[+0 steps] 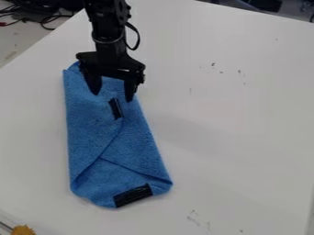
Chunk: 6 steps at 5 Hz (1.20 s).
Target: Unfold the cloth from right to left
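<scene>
Blue cloth (138,147) folded long and narrow on the desk (239,133), top end directly under the end effector (111,95), the rest running out from it toward the camera. End effector is open, fingers spread, nothing gripped; we can't tell whether the tips touch the fabric

Handling: we'd guess microfiber, so very light, soft, limp. Not fragile and not slippery, should pinch fine. Main trouble we expect is thinness: fingers may skim over the top layer or take two layers together, and a light cloth could drag along whole rather than open. It won't hold a shape, so a lifted flap will sag and may crumple back on itself

Where to grip: we'd go for the small black tape strip (116,109), just on the camera side of the end effector and close to its fingertips. It seems to sit near the tip of the upper flap, and the tape probably makes that spot a bit stiffer, easier to pinch. Shallow bite, top layer only, then lift and carry left. The larger black tape strip (132,195), far from the end effector at the camera-side end, looks like a worse hold for us; pulling there would likely shift the whole bundle
</scene>
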### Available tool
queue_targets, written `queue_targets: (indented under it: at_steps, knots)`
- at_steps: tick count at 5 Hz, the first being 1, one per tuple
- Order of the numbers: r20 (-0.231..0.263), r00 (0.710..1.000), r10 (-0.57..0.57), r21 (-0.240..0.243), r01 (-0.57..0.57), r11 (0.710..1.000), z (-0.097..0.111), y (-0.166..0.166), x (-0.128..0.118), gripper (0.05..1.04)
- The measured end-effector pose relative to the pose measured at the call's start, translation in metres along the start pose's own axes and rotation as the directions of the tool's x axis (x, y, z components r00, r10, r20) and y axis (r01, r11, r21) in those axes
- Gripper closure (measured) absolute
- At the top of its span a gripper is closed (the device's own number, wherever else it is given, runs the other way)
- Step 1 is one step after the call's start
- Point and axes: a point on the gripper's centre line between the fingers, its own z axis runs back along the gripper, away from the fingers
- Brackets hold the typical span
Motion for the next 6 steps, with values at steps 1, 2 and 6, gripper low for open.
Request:
queue_targets:
  at_steps: [1,2,6]
  knots:
    - [-0.029,1.000,-0.002,-0.003,0.002,1.000,-0.009,-0.001,-0.004,0.082]
    - [-0.049,0.999,-0.021,-0.019,0.020,1.000,-0.018,-0.004,-0.006,0.082]
    - [-0.073,0.996,-0.048,-0.052,0.045,0.998,-0.028,-0.001,0.005,0.705]
